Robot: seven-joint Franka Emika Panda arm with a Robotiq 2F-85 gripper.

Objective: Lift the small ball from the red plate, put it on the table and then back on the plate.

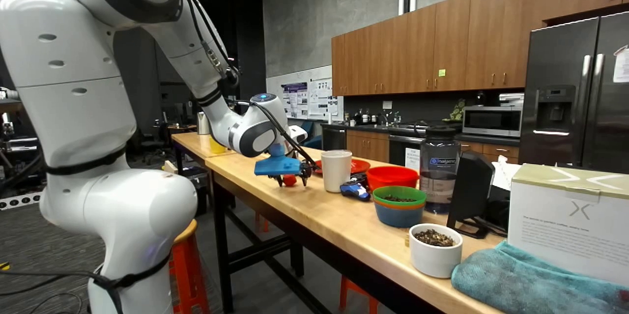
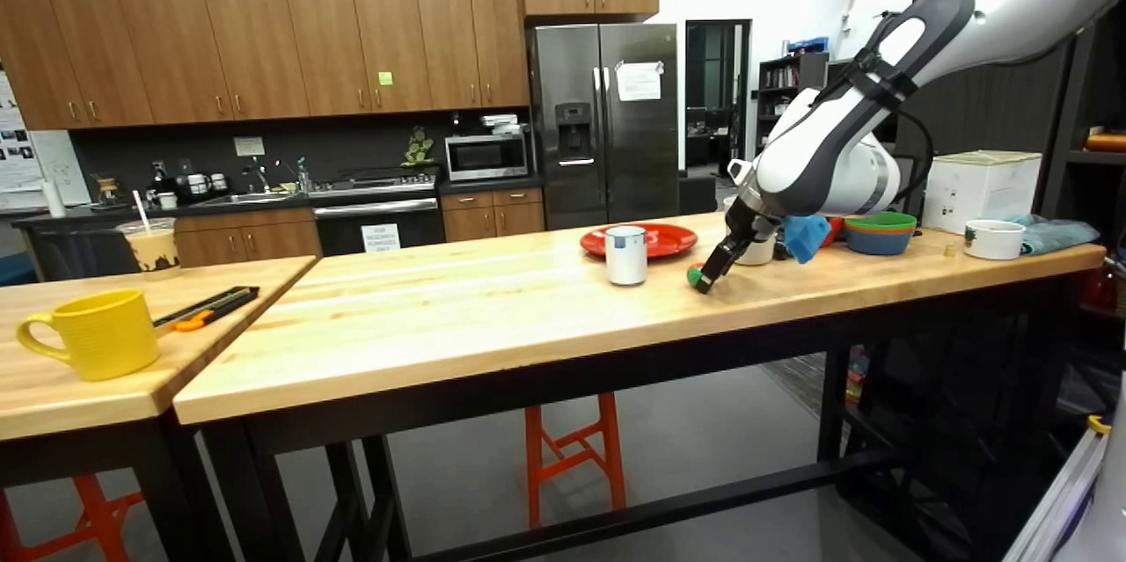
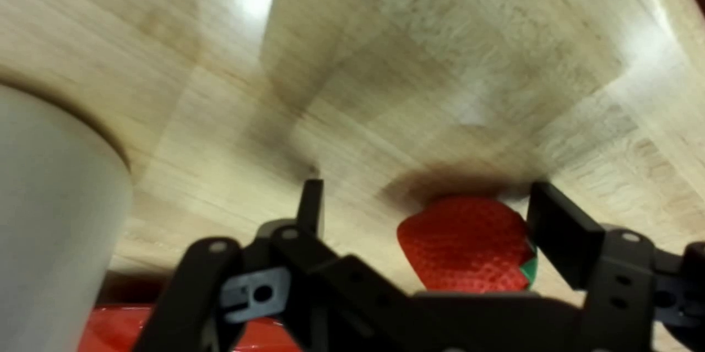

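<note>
In an exterior view, the pincer is held low over the tabletop, its tips placed either side of a red strawberry, which is taken to be the task's small ball. A pale cup is seen nearby, not touched.

In an exterior view, the red plate is seen farther back on the tabletop, partly hidden by a cup with a blue band. The strawberry lies off the plate, so the tabletop stage of the task is judged to be in hand, with the return to the plate left. Whether a letting go or a new grip is under way cannot be told. For the return, the strawberry would need to be grasped, raised and carried past the cups to the plate.

In the wrist view, the pincer is spread wide, and the strawberry, apparently resting on the tabletop, is seen between its tips, far closer to one. Nothing is gripped; whether the closer tip is touched cannot be told. Before closing, a small sideways shift might be called for, so that the strawberry is centred.
</note>
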